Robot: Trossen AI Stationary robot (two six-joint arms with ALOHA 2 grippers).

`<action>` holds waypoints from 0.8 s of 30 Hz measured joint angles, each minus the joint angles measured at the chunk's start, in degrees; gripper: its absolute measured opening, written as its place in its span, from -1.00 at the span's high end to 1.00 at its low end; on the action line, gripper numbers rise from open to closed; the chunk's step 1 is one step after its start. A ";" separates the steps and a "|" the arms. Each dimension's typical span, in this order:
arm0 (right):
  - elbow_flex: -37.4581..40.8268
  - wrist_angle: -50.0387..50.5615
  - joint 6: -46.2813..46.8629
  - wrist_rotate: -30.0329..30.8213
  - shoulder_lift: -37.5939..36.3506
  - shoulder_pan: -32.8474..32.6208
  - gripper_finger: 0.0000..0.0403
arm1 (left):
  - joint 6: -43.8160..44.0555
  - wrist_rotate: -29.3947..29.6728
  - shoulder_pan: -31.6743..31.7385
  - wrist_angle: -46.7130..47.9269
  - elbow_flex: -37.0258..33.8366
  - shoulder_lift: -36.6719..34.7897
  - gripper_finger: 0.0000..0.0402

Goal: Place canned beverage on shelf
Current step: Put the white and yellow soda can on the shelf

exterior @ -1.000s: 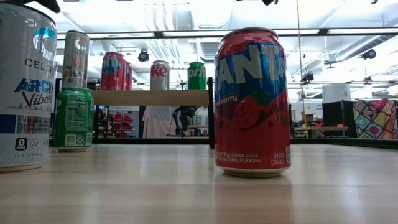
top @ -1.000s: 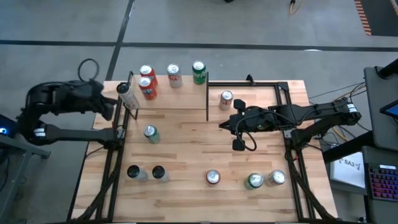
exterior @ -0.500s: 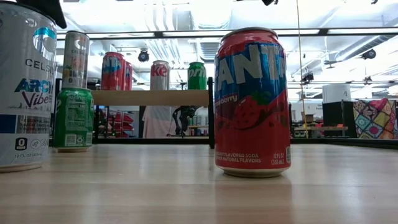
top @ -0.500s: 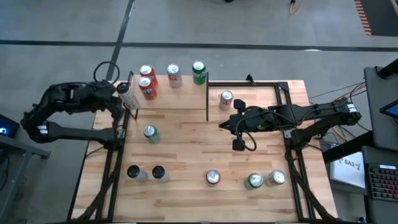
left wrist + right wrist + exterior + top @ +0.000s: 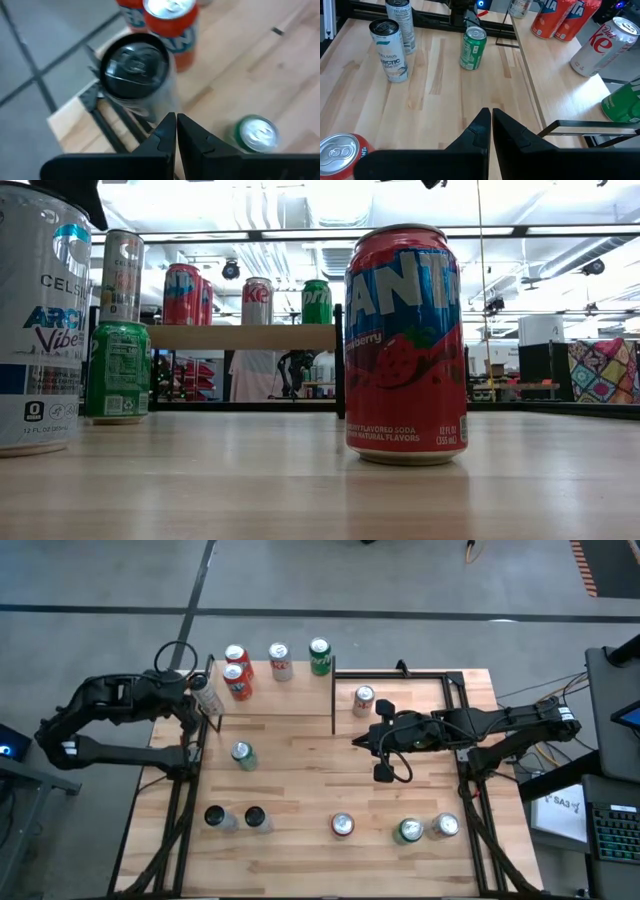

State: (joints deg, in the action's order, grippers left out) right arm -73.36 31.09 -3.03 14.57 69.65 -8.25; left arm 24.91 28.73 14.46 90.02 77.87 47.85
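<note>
The shelf (image 5: 290,695), a small light wood board with black posts, stands at the table's far left. It bears two red cans (image 5: 238,670), a silver-red can (image 5: 281,661), a green can (image 5: 319,656) and, at its left end, a slim silver can with a black top (image 5: 205,695) (image 5: 134,67). My left gripper (image 5: 192,703) (image 5: 176,116) is shut, close beside that slim can on its left. My right gripper (image 5: 358,740) (image 5: 490,111) is shut and empty above the table's middle, right of the shelf. My left gripper's shut fingertips (image 5: 169,120) come slanting down from the table's left at the slim can's side (image 5: 155,107). I cannot tell whether they touch it. The can stands upright on the shelf's left end.
Loose cans stand on the tabletop: a green one (image 5: 242,754) in front of the shelf, two black-topped ones (image 5: 235,818) at the near left, a red one (image 5: 343,825), a green one (image 5: 408,831) and a silver one (image 5: 445,826) along the near edge, one (image 5: 364,698) right of the shelf.
My left gripper has moved toward the table's right, up to the shelf's left end and the slim can, sinking a little and rolling about its own line. It stays shut. The cans stand where they were.
</note>
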 joint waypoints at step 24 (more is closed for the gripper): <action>0.00 0.24 0.93 0.00 0.00 0.00 0.96 | -10.56 0.31 0.00 0.00 0.84 -0.07 1.00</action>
State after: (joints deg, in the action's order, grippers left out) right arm -73.36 31.33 -2.09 14.57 69.65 -8.25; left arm 14.34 29.04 14.46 90.02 78.70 47.78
